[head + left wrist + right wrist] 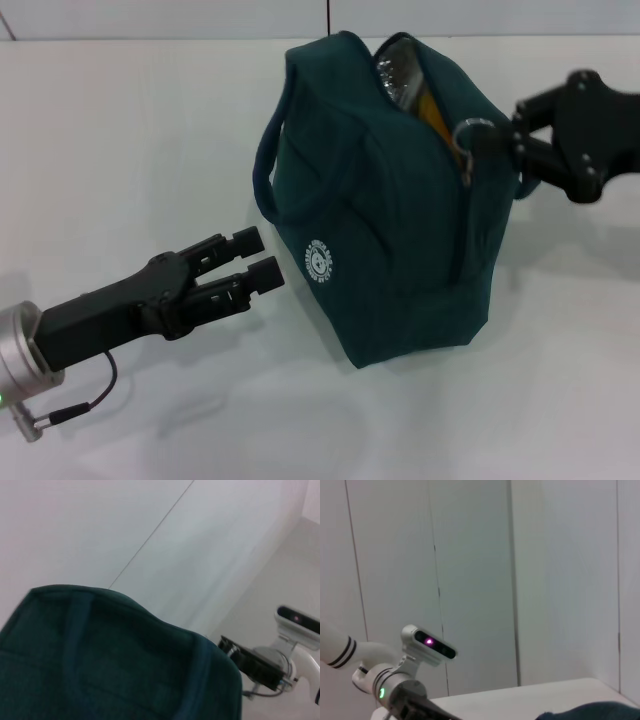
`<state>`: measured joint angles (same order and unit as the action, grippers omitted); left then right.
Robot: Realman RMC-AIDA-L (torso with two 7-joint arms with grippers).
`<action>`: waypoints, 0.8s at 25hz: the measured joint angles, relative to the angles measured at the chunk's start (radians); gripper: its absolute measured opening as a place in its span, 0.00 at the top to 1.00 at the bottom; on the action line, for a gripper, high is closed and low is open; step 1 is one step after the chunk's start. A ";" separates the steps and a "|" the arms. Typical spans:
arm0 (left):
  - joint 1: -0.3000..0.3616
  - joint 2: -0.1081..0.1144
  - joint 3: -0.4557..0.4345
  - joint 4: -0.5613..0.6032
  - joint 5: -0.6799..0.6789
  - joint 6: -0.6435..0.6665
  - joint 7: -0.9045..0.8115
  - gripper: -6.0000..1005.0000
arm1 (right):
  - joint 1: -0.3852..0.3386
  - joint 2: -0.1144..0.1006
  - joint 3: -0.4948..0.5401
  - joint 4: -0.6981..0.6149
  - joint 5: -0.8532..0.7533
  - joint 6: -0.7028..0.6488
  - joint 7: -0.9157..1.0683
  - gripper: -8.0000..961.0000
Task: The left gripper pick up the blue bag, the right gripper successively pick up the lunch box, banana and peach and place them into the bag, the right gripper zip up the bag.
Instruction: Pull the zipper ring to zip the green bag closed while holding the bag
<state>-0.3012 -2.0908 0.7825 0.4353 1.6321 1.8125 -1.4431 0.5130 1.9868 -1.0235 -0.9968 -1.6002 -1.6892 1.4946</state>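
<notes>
Black and square-tipped, the left gripper (258, 258) hangs low over the white desk (120, 130), its two fingers parted by a narrow gap with nothing between them. It points toward the bag (390, 210), which stands just ahead of its fingertips, close but not touching. The bag looks dark teal. A carry strap loops down the side nearest this gripper, and a round white logo sits on the lower panel that faces it. In the left wrist view the bag's cloth (115, 660) fills the lower part of the picture, with a strap running up over its top edge.

The bag's top is partly unzipped. Through the opening, at the end farthest from the left gripper, shows something clear and shiny, probably the lunch box (397, 72), and just beneath it a yellow-orange strip, probably the banana (432, 112). The peach cannot be seen.

Beyond the bag, on the side away from the left gripper, the right gripper (500, 138) reaches in level with the bag's upper edge. Its fingertips are closed on the metal ring of the zipper pull (472, 128), which sits at the near end of the opening. The right wrist view shows only a corner of the bag (590, 712) at its lower edge.
</notes>
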 joint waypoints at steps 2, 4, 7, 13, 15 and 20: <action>-0.004 0.000 0.000 0.000 0.000 0.000 0.002 0.20 | 0.026 0.001 -0.003 0.002 -0.003 0.011 -0.001 0.99; -0.010 0.000 0.000 -0.002 0.000 0.000 0.003 0.21 | 0.053 0.006 -0.009 0.003 -0.003 0.015 -0.002 0.99; -0.013 0.000 -0.001 -0.003 0.000 0.000 0.003 0.21 | 0.106 0.013 -0.032 0.003 -0.005 0.016 -0.002 0.99; -0.023 0.002 -0.008 -0.003 -0.019 -0.017 -0.007 0.23 | 0.207 0.026 -0.127 0.005 -0.005 0.024 0.015 0.99; -0.025 0.003 -0.008 -0.004 -0.025 -0.026 -0.011 0.23 | 0.215 0.027 -0.165 0.008 -0.005 0.041 0.028 0.99; -0.030 0.001 -0.008 -0.016 -0.048 -0.040 -0.013 0.24 | 0.191 0.030 -0.197 0.020 -0.004 0.080 0.028 0.99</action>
<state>-0.3309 -2.0894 0.7744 0.4194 1.5845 1.7726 -1.4561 0.7040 2.0164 -1.2204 -0.9773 -1.6041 -1.6094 1.5222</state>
